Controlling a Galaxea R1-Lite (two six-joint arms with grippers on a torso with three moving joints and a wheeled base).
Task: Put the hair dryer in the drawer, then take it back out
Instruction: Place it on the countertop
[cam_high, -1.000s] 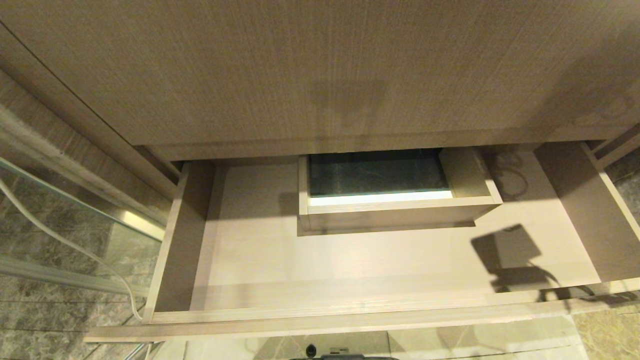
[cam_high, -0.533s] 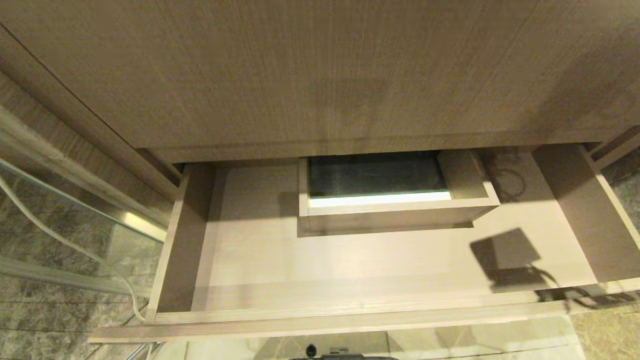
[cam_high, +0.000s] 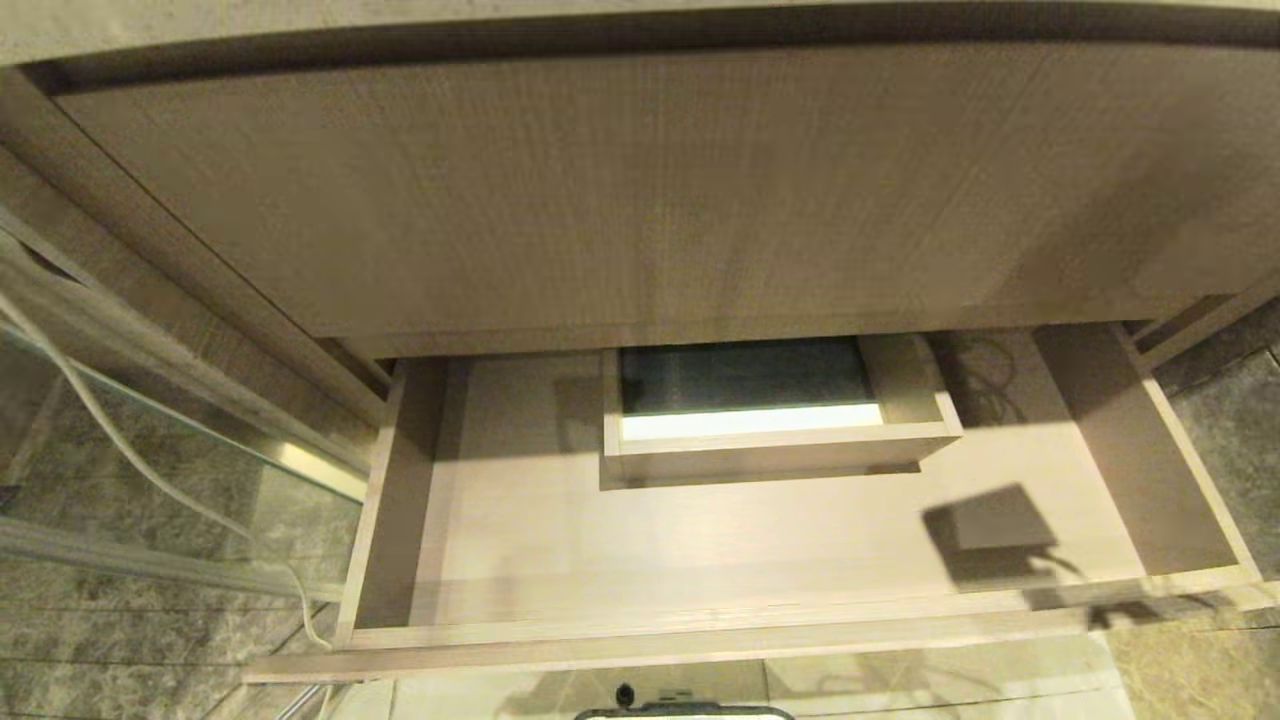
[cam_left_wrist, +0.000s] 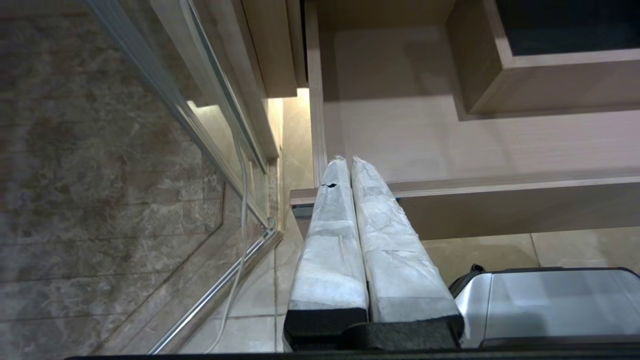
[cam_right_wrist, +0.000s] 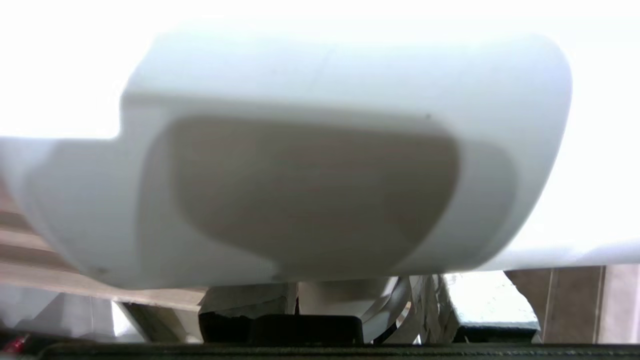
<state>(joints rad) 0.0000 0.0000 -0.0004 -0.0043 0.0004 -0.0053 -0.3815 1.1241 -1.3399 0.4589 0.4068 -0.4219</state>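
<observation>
dryer (cam_right_wrist: 320, 150) clamped in right gripper (cam_right_wrist: 345, 300) | light, stiff, slick shell; grip handle | drawer (cam_high: 700, 640) open, 12 o'clock | left gripper (cam_left_wrist: 350, 165) pressed closed, parked

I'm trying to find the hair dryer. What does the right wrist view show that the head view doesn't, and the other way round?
Only the right wrist view shows the hair dryer, white with a grey end, filling the picture, with the right gripper shut on its handle. Only the head view shows the whole open drawer, nothing lying in it, with its boxed cut-out at the back and a boxy shadow near its right end. Both share only light wood-grain surfaces.
</observation>
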